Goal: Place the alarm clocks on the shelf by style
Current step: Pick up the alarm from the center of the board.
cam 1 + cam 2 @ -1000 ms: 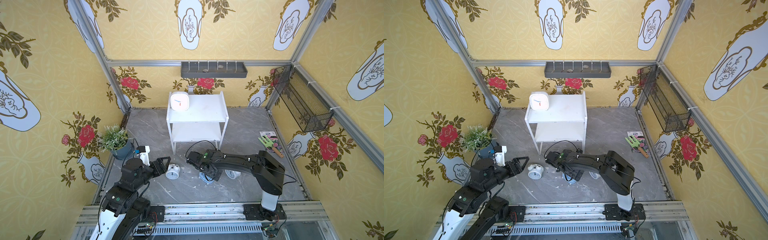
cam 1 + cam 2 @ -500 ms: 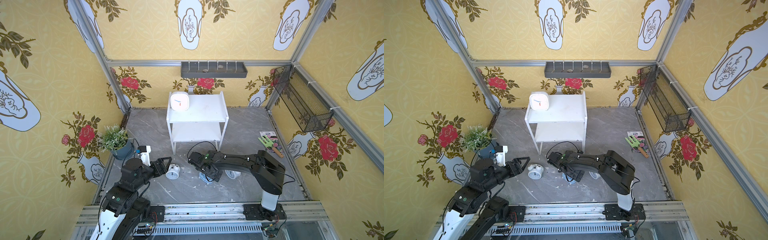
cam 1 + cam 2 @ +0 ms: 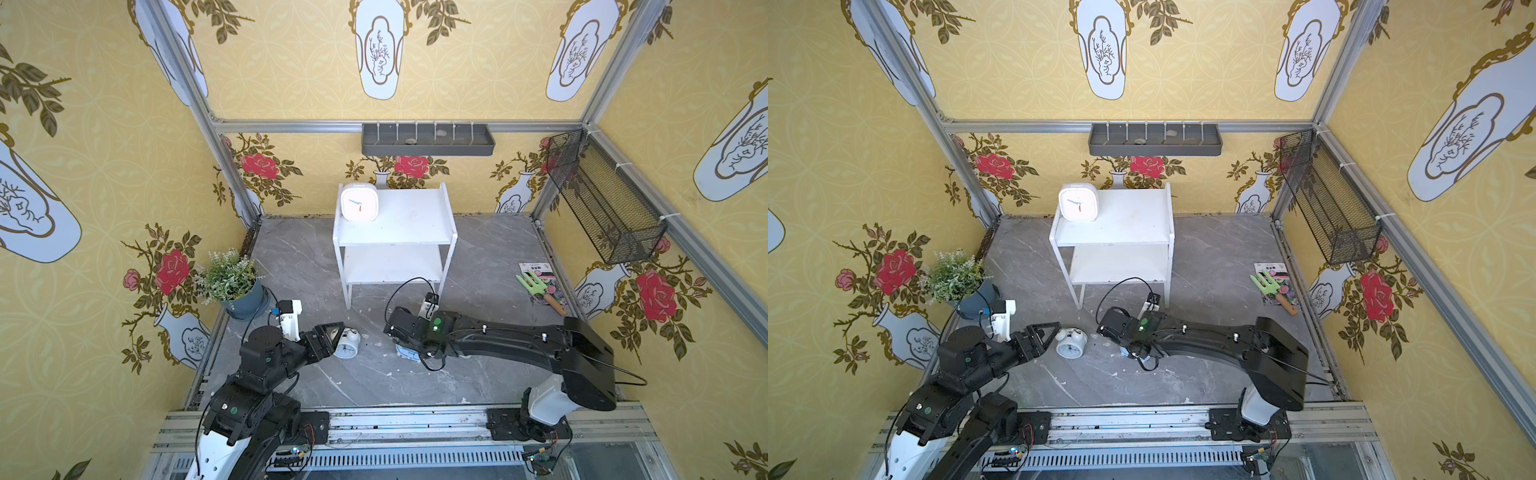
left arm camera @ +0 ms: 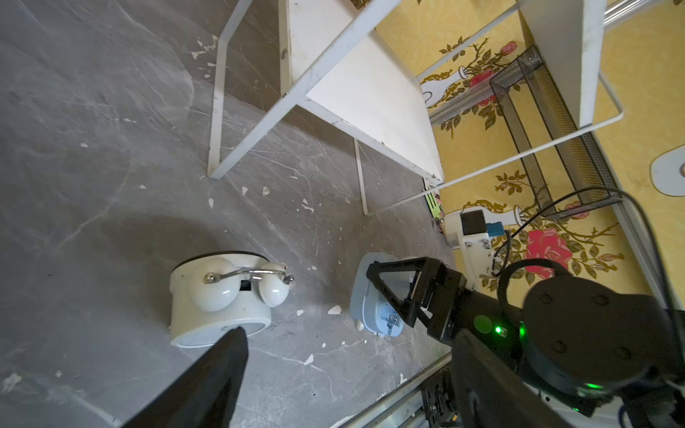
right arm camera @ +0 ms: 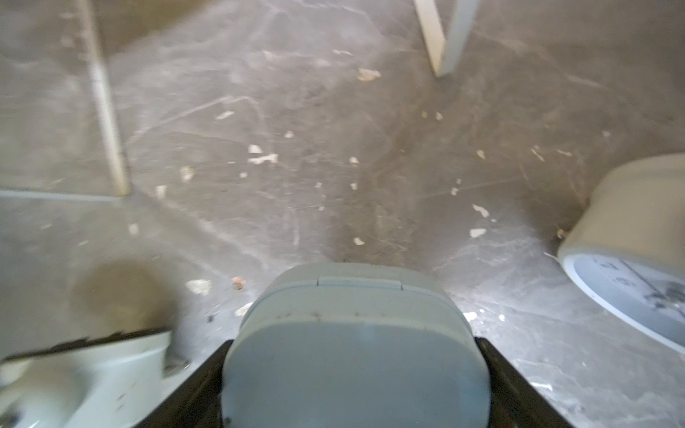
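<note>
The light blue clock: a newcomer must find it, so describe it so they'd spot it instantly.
Find the white shelf on the grey floor. In front of its legs, the right arm's tool holds the light blue clock just off the floor. It is rounded-square, unlike the round white twin-bell clock beside it.

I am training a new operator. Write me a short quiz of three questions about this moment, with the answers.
1. True or false: the white square clock stands on the lower board of the shelf.
2. What lies between the fingers of the right gripper? A. the white square clock; B. the light blue clock; C. nothing.
3. How many clocks are on the shelf?
Key: 1 false, it stands on the top board; 2 B; 3 one.
</note>
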`<act>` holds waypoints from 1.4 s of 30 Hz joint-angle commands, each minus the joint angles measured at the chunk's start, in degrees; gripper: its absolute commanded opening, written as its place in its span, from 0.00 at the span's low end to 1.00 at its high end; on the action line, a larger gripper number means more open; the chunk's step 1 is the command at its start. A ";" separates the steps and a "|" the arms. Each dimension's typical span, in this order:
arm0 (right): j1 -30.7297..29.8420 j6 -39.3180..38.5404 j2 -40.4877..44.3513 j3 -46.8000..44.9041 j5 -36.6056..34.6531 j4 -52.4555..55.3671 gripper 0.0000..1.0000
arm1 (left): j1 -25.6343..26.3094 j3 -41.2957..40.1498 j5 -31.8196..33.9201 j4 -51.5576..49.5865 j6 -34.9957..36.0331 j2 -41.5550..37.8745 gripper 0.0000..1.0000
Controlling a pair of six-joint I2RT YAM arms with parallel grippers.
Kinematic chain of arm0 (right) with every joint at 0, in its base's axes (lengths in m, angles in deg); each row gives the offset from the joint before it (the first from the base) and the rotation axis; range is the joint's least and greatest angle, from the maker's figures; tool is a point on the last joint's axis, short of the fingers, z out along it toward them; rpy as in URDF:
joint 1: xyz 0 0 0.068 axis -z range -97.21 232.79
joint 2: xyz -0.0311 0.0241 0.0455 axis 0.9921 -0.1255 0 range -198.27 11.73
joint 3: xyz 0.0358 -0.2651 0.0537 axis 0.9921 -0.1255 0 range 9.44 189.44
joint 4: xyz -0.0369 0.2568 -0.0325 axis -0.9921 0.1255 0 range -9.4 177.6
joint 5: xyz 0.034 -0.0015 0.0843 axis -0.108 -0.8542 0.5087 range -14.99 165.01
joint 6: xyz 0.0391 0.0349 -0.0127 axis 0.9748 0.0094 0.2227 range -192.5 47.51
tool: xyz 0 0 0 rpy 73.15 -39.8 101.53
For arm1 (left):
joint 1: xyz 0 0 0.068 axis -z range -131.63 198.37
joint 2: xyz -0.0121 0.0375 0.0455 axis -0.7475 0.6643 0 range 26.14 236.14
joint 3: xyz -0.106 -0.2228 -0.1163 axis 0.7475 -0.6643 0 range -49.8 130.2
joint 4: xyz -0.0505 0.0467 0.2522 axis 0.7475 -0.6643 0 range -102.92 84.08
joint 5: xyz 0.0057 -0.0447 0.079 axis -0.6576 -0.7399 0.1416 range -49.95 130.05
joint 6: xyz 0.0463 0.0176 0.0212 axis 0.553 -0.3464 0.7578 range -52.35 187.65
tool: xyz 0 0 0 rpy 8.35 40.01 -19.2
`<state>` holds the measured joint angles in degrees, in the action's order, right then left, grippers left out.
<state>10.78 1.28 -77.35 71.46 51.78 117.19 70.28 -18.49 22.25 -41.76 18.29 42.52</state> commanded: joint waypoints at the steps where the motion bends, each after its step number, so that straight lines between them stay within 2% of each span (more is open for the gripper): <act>1: -1.21 -16.95 8.88 -6.16 0.62 -22.43 0.62 | -0.02 -2.11 -7.56 7.59 -3.03 -1.43 0.90; 4: -1.08 -26.13 17.94 -11.39 6.65 -35.62 0.62 | -0.02 -4.39 -14.37 15.17 -7.02 -2.71 0.91; 7: 0.79 -27.76 22.58 -10.14 8.05 -34.25 0.62 | 0.03 -6.07 -20.94 22.52 -10.01 -1.78 0.91; 9: 1.84 -27.46 23.69 -8.82 9.32 -33.43 0.62 | 0.49 -5.74 -22.34 23.59 -10.05 -0.41 0.91; 10: 1.94 -26.93 24.07 -8.36 9.35 -33.58 0.62 | 1.54 -4.91 -22.14 23.55 -8.59 -0.08 0.99; 12: 2.13 -25.88 24.48 -8.15 9.59 -35.50 0.62 | 6.73 -2.91 -16.43 22.23 -4.66 -1.03 0.99; 15: 2.05 -23.91 23.58 -6.39 8.14 -36.77 0.62 | 17.71 1.83 0.96 15.29 3.48 -1.95 0.99; 17: 1.85 -22.00 22.73 -5.23 6.93 -36.63 0.62 | 23.63 3.83 9.34 13.44 6.89 -0.47 0.99; 21: 1.01 -21.17 21.77 -4.52 6.04 -39.21 0.62 | 34.46 6.59 25.70 13.31 11.74 7.40 0.99; 26: -0.49 -20.74 20.88 -2.05 3.84 -37.44 0.62 | 44.42 9.57 40.13 15.64 16.09 15.53 0.99; 28: -0.99 -20.23 20.70 -1.64 3.58 -37.30 0.62 | 45.68 10.02 42.66 18.39 17.68 16.68 0.99; 33: -1.60 -19.81 20.42 -2.13 3.80 -38.70 0.62 | 45.73 9.67 42.66 23.35 20.06 17.80 0.97; 42: -2.61 -19.40 20.44 -3.86 3.04 -41.43 0.63 | 45.68 8.93 38.10 26.21 20.98 18.45 0.61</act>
<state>8.42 -18.48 -57.00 67.81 56.18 80.85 115.90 -9.04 61.87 -18.48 38.24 61.23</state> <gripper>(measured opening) 0.887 0.650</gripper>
